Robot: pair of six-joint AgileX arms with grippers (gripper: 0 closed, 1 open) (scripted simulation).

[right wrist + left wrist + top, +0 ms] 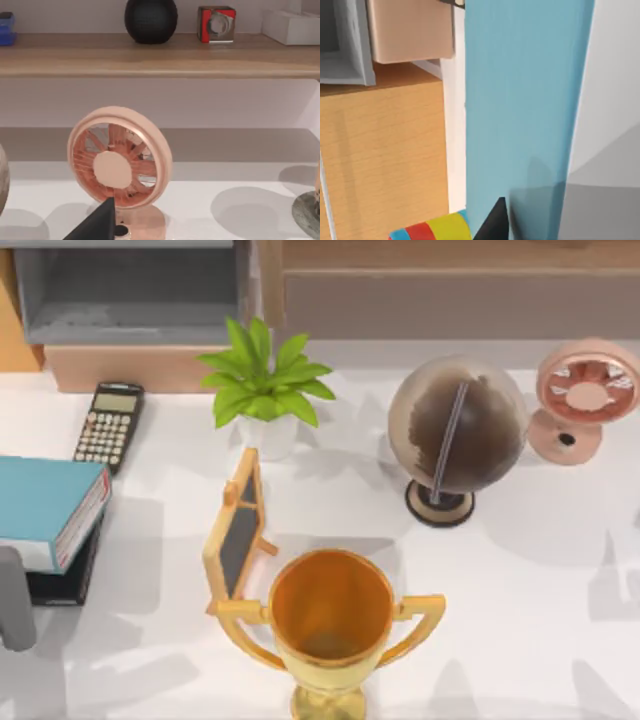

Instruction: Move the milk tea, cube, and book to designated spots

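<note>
The book [45,502] is at the left edge of the top view, over a black thing [68,578], and it looks to be being moved by the left arm; that is my judgement only. Milk tea and a cube I cannot make out on the bench [520,570] among the trophy [330,625], small chalkboard [237,530], potted plant [262,385], globe [455,430], fan [585,395] and calculator [108,422]. Most of the task seems left.

The book is thick, with a plain teal-blue cover, white page edges and a reddish trim line along them. In the left wrist view its cover [525,110] runs as a broad blue band close under the camera, beside a wooden surface [380,155].

A grey part of the left arm [14,598] sits at the lower left. Whether either gripper is open or closed, I cannot tell. The right wrist view faces the fan [120,157].
</note>
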